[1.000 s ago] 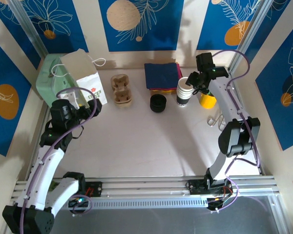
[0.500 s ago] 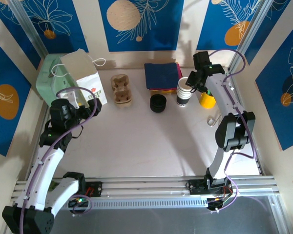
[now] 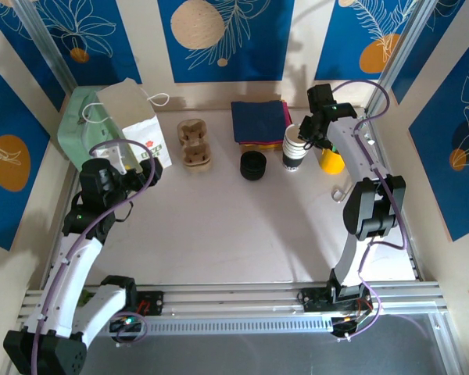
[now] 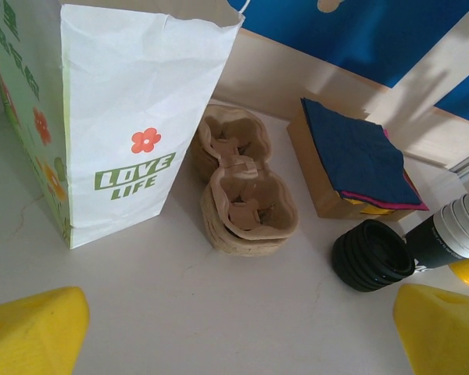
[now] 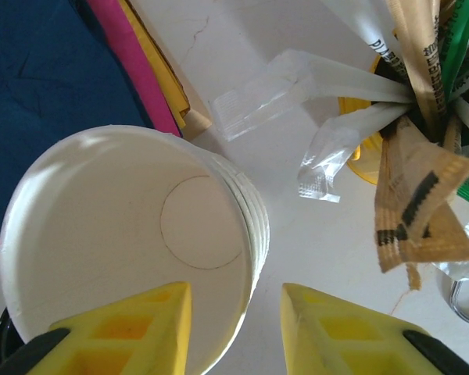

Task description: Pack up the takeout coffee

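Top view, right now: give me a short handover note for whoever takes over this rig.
Left pincer: wide open, beside the paper bag.
Right pincer: open, astride the white cup stack's top rim, one finger inside, no grip yet.
Black lids sit beside the stack.
Done: nothing visibly packed.
Left: pull a cup, lid it, bag it.

The left gripper (image 4: 234, 336) is held spread wide near the tabletop's (image 3: 234, 234) left edge; the right gripper (image 5: 230, 328), narrowly parted, is extended far-right.

Things getting cropped
White cup stack (image 5: 133, 234) is running off the bottom frame edge in the right wrist view; paper bag (image 4: 133, 117) top is getting cropped in the left wrist view.
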{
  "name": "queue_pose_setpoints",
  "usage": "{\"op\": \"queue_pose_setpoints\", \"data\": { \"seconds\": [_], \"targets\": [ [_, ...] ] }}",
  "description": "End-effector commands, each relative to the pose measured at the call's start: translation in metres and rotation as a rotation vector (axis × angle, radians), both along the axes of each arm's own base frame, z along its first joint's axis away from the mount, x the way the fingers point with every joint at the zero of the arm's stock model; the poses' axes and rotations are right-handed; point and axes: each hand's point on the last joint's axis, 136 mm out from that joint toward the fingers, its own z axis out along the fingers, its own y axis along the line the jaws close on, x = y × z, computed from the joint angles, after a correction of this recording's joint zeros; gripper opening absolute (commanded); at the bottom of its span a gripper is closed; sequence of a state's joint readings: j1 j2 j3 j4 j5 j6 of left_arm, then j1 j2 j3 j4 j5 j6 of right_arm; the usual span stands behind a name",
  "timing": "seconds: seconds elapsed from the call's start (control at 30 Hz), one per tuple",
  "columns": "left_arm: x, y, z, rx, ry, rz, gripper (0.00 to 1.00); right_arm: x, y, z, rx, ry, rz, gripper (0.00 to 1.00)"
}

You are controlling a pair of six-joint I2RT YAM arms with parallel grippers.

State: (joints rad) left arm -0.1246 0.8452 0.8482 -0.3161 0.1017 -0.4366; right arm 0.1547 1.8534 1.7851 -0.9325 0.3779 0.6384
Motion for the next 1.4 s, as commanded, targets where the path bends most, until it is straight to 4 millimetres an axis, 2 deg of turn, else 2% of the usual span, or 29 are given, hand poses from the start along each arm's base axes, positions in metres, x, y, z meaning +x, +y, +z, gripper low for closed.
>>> {"op": "queue_pose_setpoints", "data": {
  "seconds": [0.0,0.27,0.47,0.67,0.87,0.97,1.23,1.37],
  "targets": [
    [-0.004,0.004,0.016,0.025,-0.044,0.006,0.99,0.001,-0.001,-0.001,0.009,0.006,-0.013,0.33],
    [-0.008,0.011,0.02,0.075,-0.052,0.027,0.99,0.001,-0.001,-0.005,0.013,0.01,-0.016,0.29],
    [-0.012,0.013,0.025,0.094,-0.071,0.03,0.99,0.001,-0.001,-0.007,0.025,0.01,-0.024,0.19],
    [-0.015,0.016,0.025,0.115,-0.068,0.038,0.99,0.002,-0.002,-0.011,0.028,0.017,-0.03,0.17],
    [-0.015,0.015,0.027,0.113,-0.074,0.035,0.99,0.003,-0.002,-0.011,0.032,0.015,-0.031,0.21],
    [-0.015,0.016,0.027,0.117,-0.073,0.039,0.99,0.002,-0.003,-0.012,0.038,0.02,-0.038,0.16],
    [-0.018,0.017,0.029,0.121,-0.079,0.042,0.99,0.003,-0.003,-0.011,0.052,0.019,-0.036,0.1],
    [-0.018,0.017,0.031,0.12,-0.082,0.042,0.99,0.003,0.0,-0.004,0.066,0.002,-0.029,0.06]
  ]
}}
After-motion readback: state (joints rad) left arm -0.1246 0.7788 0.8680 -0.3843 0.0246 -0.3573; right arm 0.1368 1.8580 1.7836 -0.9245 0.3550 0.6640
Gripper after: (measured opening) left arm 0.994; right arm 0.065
